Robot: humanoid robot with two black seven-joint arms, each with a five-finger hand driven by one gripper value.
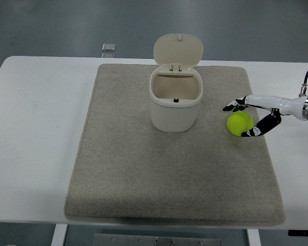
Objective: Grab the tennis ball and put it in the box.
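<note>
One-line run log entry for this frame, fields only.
right robot hand: fingers around yellow-green tennis ball, grip unclear | ball: on grey mat, right of cream box | box lid: open | left hand: out of view

Looks like a robotics lab or test room, not anybody's home. You've got a plain white desk (41, 128) with a grey felt-like mat (169, 179) laid flat across it as a work surface, and beyond the desk it's just bare dull grey-green floor (51, 25), with only a small square plate (108, 47) lying on it. The setup is really sparse: one cream lidded bin (175, 102) and a tennis ball (239, 123) staged on the mat. A cabled robot arm with a black-and-white hand (251, 117) reaching in from the right pretty much settles it.
</note>
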